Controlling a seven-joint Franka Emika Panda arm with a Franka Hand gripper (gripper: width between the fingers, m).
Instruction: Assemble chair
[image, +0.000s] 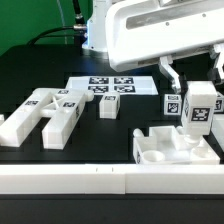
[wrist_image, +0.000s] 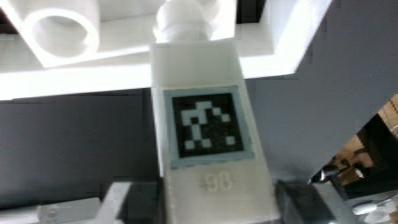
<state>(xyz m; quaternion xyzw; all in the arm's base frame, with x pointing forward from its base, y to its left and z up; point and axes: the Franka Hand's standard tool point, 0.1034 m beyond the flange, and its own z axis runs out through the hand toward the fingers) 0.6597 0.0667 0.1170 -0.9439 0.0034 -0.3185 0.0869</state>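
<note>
While your pincer (wrist_image: 210, 205) is clamped partway shut on the long bar (wrist_image: 205, 110), its long axis points straight toward the seat block (image: 165, 152) just past its far end.

The matte black table (image: 120, 135) carries the flat white marker board (image: 112, 86) near its middle. Towards the exterior view's left lie long white tagged plastic bars (image: 45, 115) and a small white block (image: 109, 106). The white slotted seat block (image: 170, 150) lies towards the right.
</note>
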